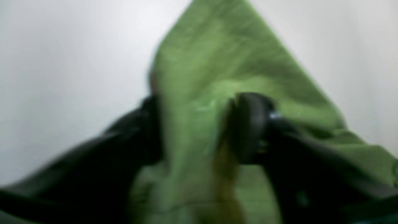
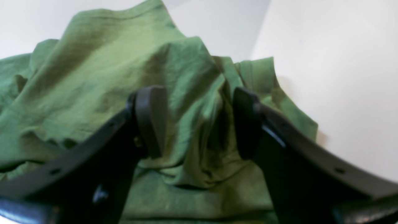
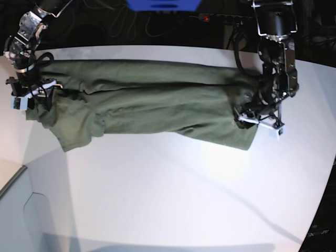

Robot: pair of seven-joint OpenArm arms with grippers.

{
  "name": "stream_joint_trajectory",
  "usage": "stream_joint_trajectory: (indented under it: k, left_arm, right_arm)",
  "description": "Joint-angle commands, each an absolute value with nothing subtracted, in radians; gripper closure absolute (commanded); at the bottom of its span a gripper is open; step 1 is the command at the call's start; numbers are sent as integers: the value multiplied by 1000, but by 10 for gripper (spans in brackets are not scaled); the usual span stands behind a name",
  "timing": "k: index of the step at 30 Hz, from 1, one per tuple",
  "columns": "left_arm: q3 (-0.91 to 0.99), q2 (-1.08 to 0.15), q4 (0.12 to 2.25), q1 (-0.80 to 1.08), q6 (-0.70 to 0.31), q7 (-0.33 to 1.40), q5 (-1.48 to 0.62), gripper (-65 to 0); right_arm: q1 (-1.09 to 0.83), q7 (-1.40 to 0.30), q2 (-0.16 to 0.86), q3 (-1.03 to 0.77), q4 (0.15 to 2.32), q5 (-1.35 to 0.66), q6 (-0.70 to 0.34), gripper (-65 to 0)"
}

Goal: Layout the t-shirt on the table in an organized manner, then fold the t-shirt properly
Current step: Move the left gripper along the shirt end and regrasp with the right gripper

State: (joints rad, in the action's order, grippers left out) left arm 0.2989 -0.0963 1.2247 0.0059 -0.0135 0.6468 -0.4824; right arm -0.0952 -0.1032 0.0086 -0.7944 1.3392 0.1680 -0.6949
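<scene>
Nearest, our left gripper [image 1: 192, 127] is closing around a ridge of the t-shirt [image 3: 157, 102], likely to tug that end flat. Our right gripper [image 2: 196, 124] straddles a bunched fold, fingers spread; whether it grips, we cannot tell. Both arms reach down at opposite ends of the shirt, stretched lengthwise along the far side of the table [image 3: 184, 199].

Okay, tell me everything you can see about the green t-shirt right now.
The t-shirt is plain olive green, soft, wrinkled cotton-like cloth with no print. It lies stretched lengthwise across the far part of the white table, partly doubled over, one short sleeve spread near the right gripper. Cloth sits bunched between that gripper's parted fingers. The left gripper has a fold between its fingers at the opposite end, blurred.
</scene>
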Motion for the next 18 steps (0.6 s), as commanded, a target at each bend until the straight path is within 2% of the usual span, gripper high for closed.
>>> stream_joint_trajectory:
  k: [1, 8, 18]
  left_arm:
    - [297, -88, 1225, 10, 2, 687, -469, -247]
    - [302, -81, 1227, 10, 2, 688, -467, 0]
    - [321, -85, 1300, 76, 2, 685, -470, 0]
  right_arm:
    - [-90, -76, 21, -796, 1354, 151, -698, -337]
    - [-90, -76, 21, -796, 1354, 151, -698, -337]
    - [-61, -76, 22, -796, 1391, 151, -698, -337]
